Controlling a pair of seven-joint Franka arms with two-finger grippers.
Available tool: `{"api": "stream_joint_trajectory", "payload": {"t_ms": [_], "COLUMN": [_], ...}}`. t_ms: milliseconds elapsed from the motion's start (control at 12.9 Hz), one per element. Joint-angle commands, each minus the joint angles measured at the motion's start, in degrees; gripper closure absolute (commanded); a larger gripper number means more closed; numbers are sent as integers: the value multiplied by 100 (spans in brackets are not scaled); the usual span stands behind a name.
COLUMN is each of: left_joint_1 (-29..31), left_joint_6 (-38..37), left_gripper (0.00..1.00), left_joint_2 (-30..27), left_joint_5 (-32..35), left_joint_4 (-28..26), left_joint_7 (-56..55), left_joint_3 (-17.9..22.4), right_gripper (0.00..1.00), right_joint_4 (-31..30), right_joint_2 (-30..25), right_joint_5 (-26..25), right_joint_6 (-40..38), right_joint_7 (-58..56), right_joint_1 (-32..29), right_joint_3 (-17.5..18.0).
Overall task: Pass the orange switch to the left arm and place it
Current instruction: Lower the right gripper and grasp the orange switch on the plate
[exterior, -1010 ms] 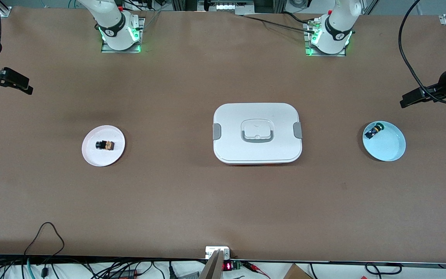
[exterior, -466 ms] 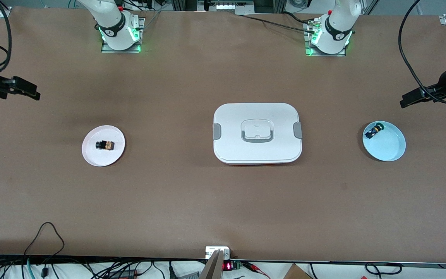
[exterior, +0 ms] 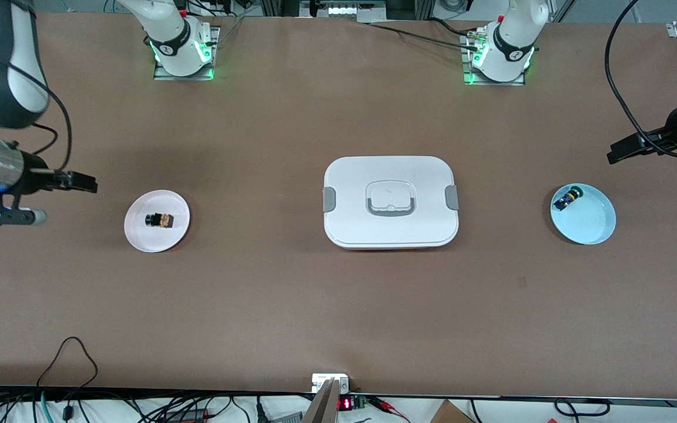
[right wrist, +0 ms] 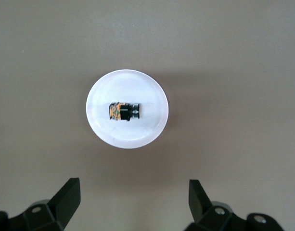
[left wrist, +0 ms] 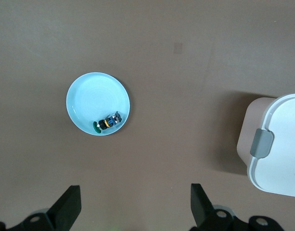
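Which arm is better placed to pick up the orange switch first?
The right. The right gripper, open, is beside the pink plate holding the orange switch; the left gripper waits beside the blue plate.

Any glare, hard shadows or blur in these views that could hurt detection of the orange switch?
Front view: even overhead light, only soft shadows, green glow at both arm bases; the orange switch is small but distinct on the pink plate. Right wrist view: switch sharp, plate looks washed out to white, faint shadow at its rim. Left wrist view: the box casts a soft shadow on the table; no glare.
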Motion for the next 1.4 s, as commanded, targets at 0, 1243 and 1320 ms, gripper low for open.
{"api": "stream_joint_trajectory", "payload": {"t_ms": [0,1243,1320], "left_joint_1": [27,229,221], "left_joint_6": [0,8,8], "left_gripper": [0,0,0], "left_joint_2": [59,67,67], "left_joint_5": [-67,-85,-85], "left_joint_4": [118,109,109], "left_joint_7": [124,124,124], "left_joint_3": [40,-56,-48], "right_gripper": [0,0,0], "right_joint_4": [-23,-2018,-2018], "right_joint_2": [276,1139,1183], "right_joint_5": [-118,-109,-135], "right_joint_6": [195,3429,3447], "right_joint_7": [170,57,48], "right_joint_1": [135,452,452], "right_joint_3": [0,0,0]}}
